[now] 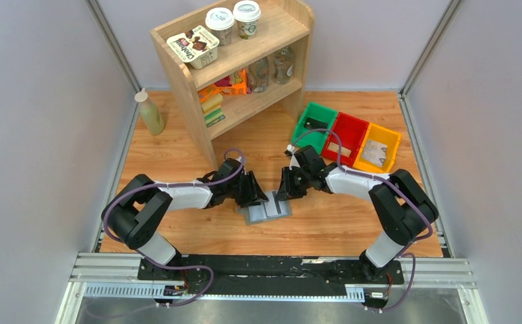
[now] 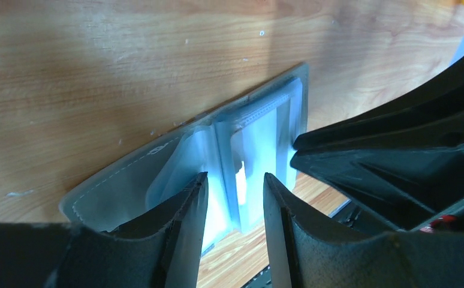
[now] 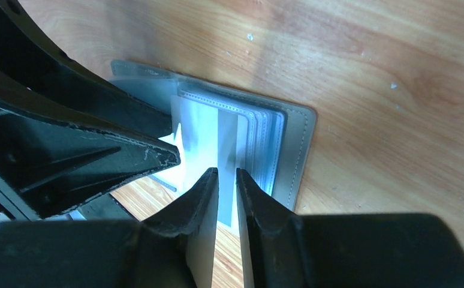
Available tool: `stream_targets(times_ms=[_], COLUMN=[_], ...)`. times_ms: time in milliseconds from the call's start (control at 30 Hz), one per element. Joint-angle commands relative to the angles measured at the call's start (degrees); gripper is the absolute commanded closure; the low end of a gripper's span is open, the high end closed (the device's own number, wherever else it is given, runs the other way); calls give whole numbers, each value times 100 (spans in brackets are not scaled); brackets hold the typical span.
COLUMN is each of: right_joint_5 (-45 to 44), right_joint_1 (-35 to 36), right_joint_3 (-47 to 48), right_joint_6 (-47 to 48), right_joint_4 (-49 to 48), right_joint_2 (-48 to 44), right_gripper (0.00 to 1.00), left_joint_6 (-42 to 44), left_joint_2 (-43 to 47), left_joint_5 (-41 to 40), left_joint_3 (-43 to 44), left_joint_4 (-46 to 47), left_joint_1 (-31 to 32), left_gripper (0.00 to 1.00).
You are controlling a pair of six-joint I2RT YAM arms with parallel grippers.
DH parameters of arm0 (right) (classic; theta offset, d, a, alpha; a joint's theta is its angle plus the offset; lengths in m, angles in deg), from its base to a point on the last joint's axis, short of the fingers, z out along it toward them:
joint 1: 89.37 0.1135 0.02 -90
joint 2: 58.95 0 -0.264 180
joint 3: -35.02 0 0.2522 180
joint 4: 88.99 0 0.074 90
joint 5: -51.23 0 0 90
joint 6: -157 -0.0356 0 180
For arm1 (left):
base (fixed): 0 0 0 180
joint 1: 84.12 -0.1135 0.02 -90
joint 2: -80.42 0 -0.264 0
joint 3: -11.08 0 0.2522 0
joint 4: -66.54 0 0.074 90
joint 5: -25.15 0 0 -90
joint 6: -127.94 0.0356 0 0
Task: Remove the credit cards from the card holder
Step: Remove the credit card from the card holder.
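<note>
Card holder [image 1: 266,210] lies opened flat on the tabletop [image 1: 326,233], front-centre between both arms, pockets up. Top view: left claw [image 1: 261,197] sits over its left half and right claw [image 1: 284,193] over its right edge. Tips are near each other, contact unclear. Coloured bins [image 1: 354,120] and wooden shelf [image 1: 181,88] are well apart behind, not in play. Left wrist view: left claw [image 2: 232,195] is released, jaws standing apart astride the pale blue inner pockets [image 2: 259,135], nothing pinched. Can't tell if its tips press the holder down. Right claw [image 2: 294,150] comes in from the right, tip at the pocket edge. Right wrist view: right claw [image 3: 226,180] has jaws narrow w/ a slim gap, lined up on a whitish credit card [image 3: 199,132] w/ a grey stripe that pokes out of the pocket stack. Can't tell whether the pads bite the card or just sit over it. Step in hand, IMO: pulling the first card, so task is barely begun. To do it well, left should pin the holder near the fold so it doesn't slide. Right should take one card only, by the exposed edge, then draw straight along the pocket axis, low and slow, no twist. Risks: catching pocket film w/ the card, or dragging the whole holder along.
</note>
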Motion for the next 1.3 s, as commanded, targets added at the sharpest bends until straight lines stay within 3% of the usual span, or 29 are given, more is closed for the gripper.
stream_targets(times_ms=[0, 300, 733, 1033, 1267], right_joint_5=[200, 262, 139, 156, 183], right_joint_1=[-2, -2, -2, -2, -11], right_joint_3=[-129, -305, -384, -384, -402], right_joint_6=[38, -32, -68, -129, -173], right_joint_4=[-366, -525, -569, -621, -656], right_joint_2=[92, 101, 180, 215, 207], right_gripper=[77, 79, 79, 79, 80], left_joint_6=[-329, -479, -672, -611, -655], left_joint_2=[-207, 92, 707, 619, 374], left_joint_5=[-66, -224, -365, -224, -268], left_joint_3=[-300, -336, -582, -608, -652], left_joint_4=[658, 791, 1177, 1398, 1135], left_joint_1=[26, 158, 176, 202, 211], left_gripper=[53, 54, 69, 69, 64])
